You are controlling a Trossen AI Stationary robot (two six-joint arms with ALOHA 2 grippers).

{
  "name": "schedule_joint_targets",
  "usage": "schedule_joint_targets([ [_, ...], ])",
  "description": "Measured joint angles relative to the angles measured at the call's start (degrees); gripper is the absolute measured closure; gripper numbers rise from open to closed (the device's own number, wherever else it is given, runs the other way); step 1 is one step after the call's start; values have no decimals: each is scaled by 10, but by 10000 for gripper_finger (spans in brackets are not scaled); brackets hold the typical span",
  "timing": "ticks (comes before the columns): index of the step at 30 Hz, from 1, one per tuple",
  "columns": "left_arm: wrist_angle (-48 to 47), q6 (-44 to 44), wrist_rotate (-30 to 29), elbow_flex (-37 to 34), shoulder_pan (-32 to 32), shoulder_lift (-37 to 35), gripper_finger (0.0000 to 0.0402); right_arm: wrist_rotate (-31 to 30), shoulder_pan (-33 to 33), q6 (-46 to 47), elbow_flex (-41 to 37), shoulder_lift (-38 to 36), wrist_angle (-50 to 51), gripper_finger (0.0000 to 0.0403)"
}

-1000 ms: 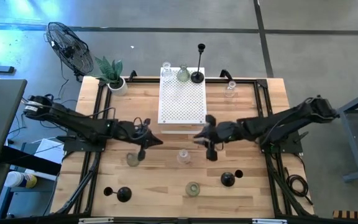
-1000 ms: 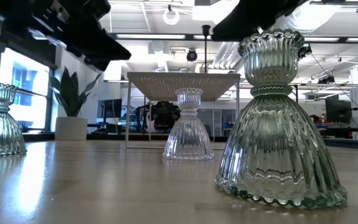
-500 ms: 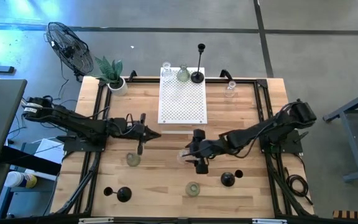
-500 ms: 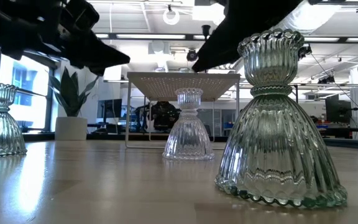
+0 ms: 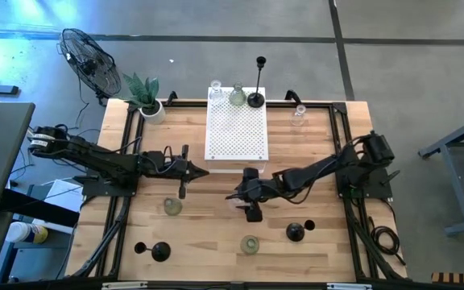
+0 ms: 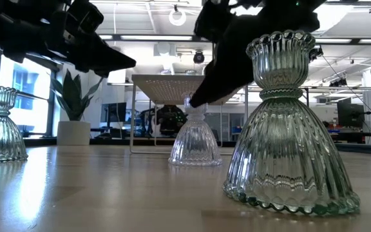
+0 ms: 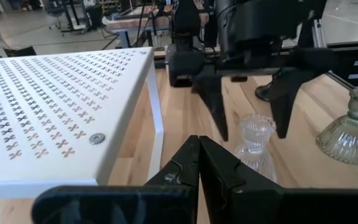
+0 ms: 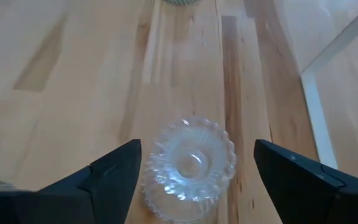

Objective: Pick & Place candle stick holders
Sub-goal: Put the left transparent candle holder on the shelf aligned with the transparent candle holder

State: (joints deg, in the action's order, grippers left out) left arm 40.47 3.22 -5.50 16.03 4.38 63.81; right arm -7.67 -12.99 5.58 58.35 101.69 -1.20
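right gripper (image 8: 194, 177) spread wide above the clear glass candle holder (image 8: 189, 163) mid-table, fingers either side, nothing gripped. holder stands upright on wooden table (image 5: 216, 234) near white perforated box (image 5: 236, 129). left gripper (image 5: 204, 172) closed, empty.

Bright, even overhead light; ceiling lamps (image 6: 172, 37) glare, arms backlit into dark silhouettes.

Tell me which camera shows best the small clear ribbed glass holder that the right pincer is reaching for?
The right wrist view: the small clear ribbed glass holder sits unobstructed between the open right pincer. Left wrist shows its side; low view, partly hidden; high view, barely anything.
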Motion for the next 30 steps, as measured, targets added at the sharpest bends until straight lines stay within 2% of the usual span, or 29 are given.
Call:
schedule_joint_targets([
  [5,0,0,0,0,0,0,399,36,7,-1,0,6,-20,119],
  [16,-1,0,5,0,0,0,399,39,7,-11,0,4,-26,235],
  [25,-2,0,6,0,0,0,399,63,7,-4,3,-24,-20,235],
  [30,-4,0,6,0,0,0,399,96,4,-5,49,-63,18,234],
])
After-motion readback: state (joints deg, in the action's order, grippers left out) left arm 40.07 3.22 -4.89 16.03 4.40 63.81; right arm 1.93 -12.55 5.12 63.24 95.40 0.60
